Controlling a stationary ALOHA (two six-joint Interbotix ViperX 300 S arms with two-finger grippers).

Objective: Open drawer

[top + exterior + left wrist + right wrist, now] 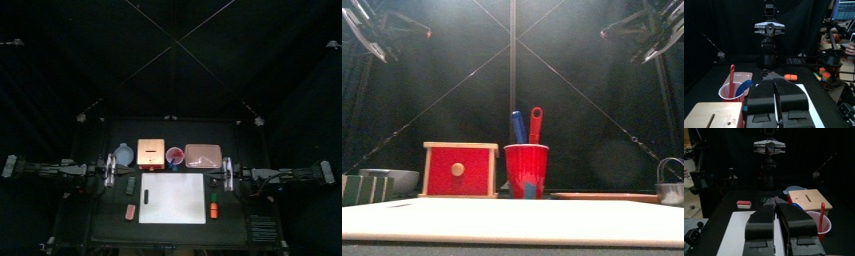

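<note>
The drawer [151, 152] is a small orange-tan box at the back of the table; from the front its red face [460, 169] with a pale round knob shows, pushed in. It also shows beside each gripper in the wrist views [714, 117] [812, 199]. My left gripper [107, 170] hangs above the table's left side, apart from the drawer, its jaws shut on nothing [773, 81]. Opposite it, over the right side, my right gripper [229, 172] is also shut and empty [775, 203].
A red cup [525, 170] with a blue and a red utensil stands right of the drawer. A pale blue rounded object [123, 154] lies left of it, a pinkish-beige square [203, 154] at right. A white cutting board lies at the front, with small objects beside it. A person's hand [849, 49] shows beyond the curtains.
</note>
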